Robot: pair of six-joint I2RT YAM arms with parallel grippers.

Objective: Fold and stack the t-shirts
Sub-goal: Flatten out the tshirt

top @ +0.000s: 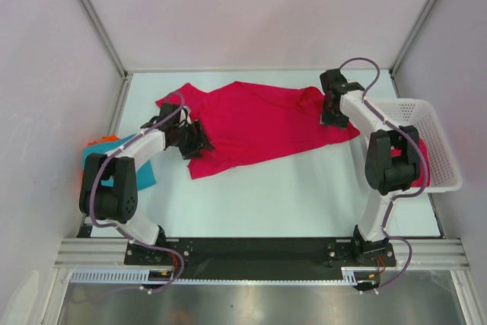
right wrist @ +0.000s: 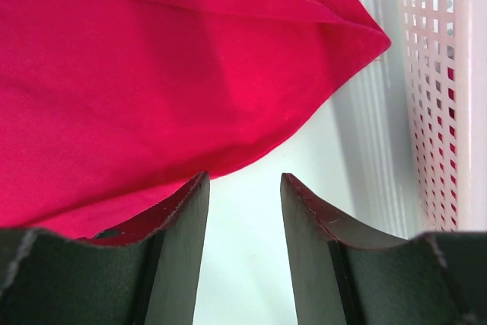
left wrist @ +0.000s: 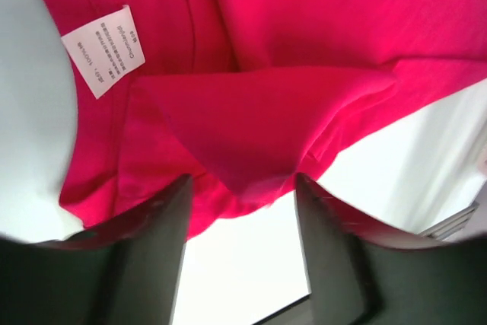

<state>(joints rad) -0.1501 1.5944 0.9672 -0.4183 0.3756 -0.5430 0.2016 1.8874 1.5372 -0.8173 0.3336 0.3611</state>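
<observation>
A crimson t-shirt (top: 259, 123) lies spread and rumpled across the middle of the table. My left gripper (top: 199, 141) is at its lower left corner. In the left wrist view, that gripper (left wrist: 242, 182) stands open, and the shirt's folded edge (left wrist: 251, 119) lies just past the fingertips. A white care label (left wrist: 103, 51) shows on the cloth. My right gripper (top: 335, 116) is at the shirt's right end. It is open (right wrist: 243, 178), with bare table between its fingers and the hem (right wrist: 152, 97) just ahead. A teal t-shirt (top: 146, 174) lies at the left edge.
A white mesh basket (top: 437, 123) stands at the right edge with red cloth (top: 421, 161) inside; its wall (right wrist: 445, 97) is close to my right gripper. Something orange (top: 103, 141) pokes out beside the teal shirt. White enclosure walls surround the table.
</observation>
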